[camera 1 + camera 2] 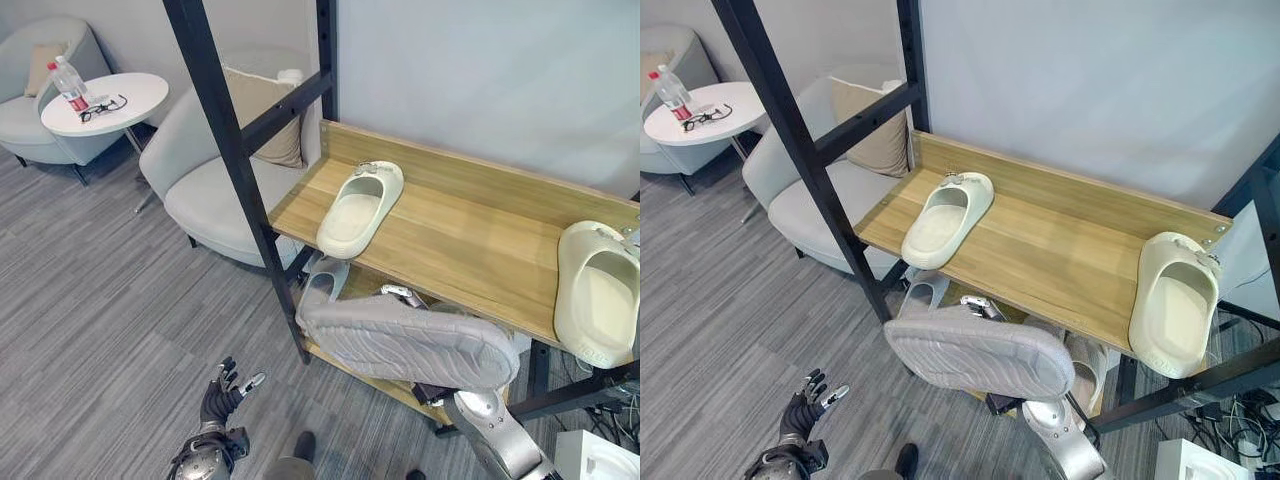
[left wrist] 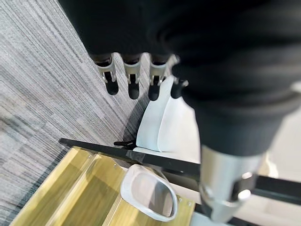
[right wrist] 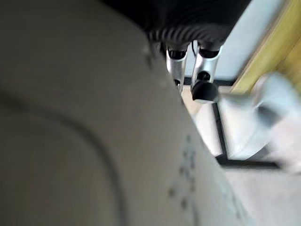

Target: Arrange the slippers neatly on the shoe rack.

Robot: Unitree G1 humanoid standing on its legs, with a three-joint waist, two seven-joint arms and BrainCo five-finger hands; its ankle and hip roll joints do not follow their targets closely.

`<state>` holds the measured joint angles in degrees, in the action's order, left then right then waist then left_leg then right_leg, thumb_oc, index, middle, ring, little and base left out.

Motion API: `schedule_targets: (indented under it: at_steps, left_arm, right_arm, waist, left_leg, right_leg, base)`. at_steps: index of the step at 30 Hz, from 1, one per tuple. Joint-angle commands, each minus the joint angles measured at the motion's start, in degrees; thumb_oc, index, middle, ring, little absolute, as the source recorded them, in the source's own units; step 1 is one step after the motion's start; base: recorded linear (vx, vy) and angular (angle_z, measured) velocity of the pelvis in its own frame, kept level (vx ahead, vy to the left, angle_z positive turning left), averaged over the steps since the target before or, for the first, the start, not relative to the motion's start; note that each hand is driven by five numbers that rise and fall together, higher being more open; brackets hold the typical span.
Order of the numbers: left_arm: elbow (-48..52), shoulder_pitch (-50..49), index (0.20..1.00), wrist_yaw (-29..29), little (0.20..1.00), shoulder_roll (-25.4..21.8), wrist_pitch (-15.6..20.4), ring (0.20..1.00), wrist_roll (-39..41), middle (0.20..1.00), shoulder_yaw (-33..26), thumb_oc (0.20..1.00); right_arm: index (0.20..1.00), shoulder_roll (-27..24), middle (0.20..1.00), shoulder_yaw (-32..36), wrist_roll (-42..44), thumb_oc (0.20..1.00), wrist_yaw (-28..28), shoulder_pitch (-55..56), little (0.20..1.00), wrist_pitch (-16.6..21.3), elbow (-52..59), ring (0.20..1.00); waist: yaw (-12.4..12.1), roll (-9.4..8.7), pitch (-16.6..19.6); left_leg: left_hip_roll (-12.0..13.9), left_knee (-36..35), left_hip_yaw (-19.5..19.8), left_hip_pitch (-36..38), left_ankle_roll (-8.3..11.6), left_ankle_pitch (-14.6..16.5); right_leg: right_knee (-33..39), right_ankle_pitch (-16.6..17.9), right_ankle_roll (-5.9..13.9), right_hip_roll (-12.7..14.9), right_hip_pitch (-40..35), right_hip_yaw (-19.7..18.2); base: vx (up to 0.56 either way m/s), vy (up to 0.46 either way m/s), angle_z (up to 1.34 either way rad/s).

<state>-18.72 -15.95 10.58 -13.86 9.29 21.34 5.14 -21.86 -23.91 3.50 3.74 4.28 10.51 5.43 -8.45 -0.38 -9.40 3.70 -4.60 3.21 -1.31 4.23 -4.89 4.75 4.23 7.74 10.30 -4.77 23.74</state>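
On the shoe rack's wooden top shelf (image 1: 470, 240) we see two cream slippers: one (image 1: 360, 208) near its left end, another (image 1: 597, 293) at its right edge. Our right hand (image 3: 200, 77) grips a grey slipper (image 1: 405, 340), sole up, before the lower shelf, where another grey slipper (image 1: 325, 283) sits. Our left hand (image 1: 225, 392) hangs low over the carpet, fingers spread.

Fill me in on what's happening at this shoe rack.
The right robot hand holds a grey slipper sole-up in front of the shoe rack. Two cream slippers already sit on the top shelf, one near the left end, one at the right edge. The left robot hand hangs open over the floor.
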Motion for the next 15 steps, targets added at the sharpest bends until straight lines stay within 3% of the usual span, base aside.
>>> schedule_targets:
  at_steps: [1, 3, 8, 13, 14, 15]
  left_arm:
    - [2.6, 5.7, 1.0, 2.1, 1.0, -3.3, 4.7, 1.0, -1.8, 1.0, 1.0, 1.0]
    - [4.2, 8.3, 1.0, 3.9, 1.0, -3.8, 5.9, 1.0, -2.1, 1.0, 2.8, 1.0]
    - [6.7, 14.2, 1.0, 6.5, 1.0, -4.0, 8.2, 1.0, 1.4, 1.0, 5.4, 1.0]
    - [10.9, 18.3, 1.0, 7.7, 1.0, -5.1, 10.3, 1.0, 2.4, 1.0, 7.4, 1.0]
    - [11.4, 18.5, 1.0, 7.9, 1.0, -5.3, 10.5, 1.0, 2.2, 1.0, 7.7, 1.0]
    - [11.4, 18.6, 1.0, 7.9, 1.0, -5.3, 10.5, 1.0, 2.2, 1.0, 7.7, 1.0]
  right_arm:
    - [0.2, -0.6, 0.2, 1.2, -10.7, 0.2, 6.5, -4.8, 0.2, 2.0, 2.9, 0.2]
    - [0.2, -2.4, 0.2, 1.6, -20.3, 0.2, 13.2, -7.6, 0.2, 0.6, -1.8, 0.2]
    - [0.2, -1.0, 0.2, 3.9, -23.3, 0.2, 24.4, -16.7, 0.2, -2.4, -13.5, 0.2]
    - [0.2, -2.9, 0.2, 9.5, -27.4, 0.2, 35.9, -26.5, 0.2, -6.8, -23.0, 0.2]
    - [0.2, -3.2, 0.2, 10.0, -27.9, 0.2, 37.5, -27.7, 0.2, -7.2, -24.0, 0.2]
    - [0.2, -3.1, 0.2, 10.1, -27.9, 0.2, 37.6, -27.9, 0.2, -7.2, -24.1, 0.2]
  waist:
    - [-1.3, 0.4, -3.1]
    - [-1.5, 1.25, -6.8]
    - [-2.4, 2.99, -12.6]
    - [-4.5, 4.24, -13.9]
    - [-4.8, 4.05, -13.7]
    - [-4.9, 4.25, -13.9]
  left_leg:
    - [1.8, -0.3, -1.4, 0.4, 0.29, 2.9]
    - [2.0, 0.9, -0.8, -2.0, 0.07, 2.1]
    - [1.1, 8.5, 0.9, -11.7, -0.49, 2.3]
    - [-1.2, 16.5, 3.4, -23.2, -0.43, 3.3]
    - [-1.2, 16.9, 3.7, -23.5, -0.09, 5.0]
    - [-1.3, 17.0, 3.6, -24.3, -0.43, 3.5]
  right_leg:
    - [-4.3, -7.8, 1.18, 1.1, -2.6, 0.2]
    - [-7.4, -8.2, 1.07, 1.8, 0.2, 0.6]
    - [-17.0, -9.0, 0.44, 5.2, 10.1, 0.4]
    - [-23.9, -10.2, 0.01, 7.5, 18.7, 0.6]
    - [-24.8, -11.9, 0.41, 7.6, 18.9, 0.1]
    - [-24.6, -10.5, -0.06, 7.7, 19.5, 0.6]
  base:
    - [-0.11, 0.019, 0.13]
    - [-0.24, 0.042, 0.18]
    - [-0.27, 0.054, 0.13]
    - [-0.16, 0.046, 0.26]
    - [-0.04, 0.031, 0.39]
    - [0.05, -0.014, 0.3]
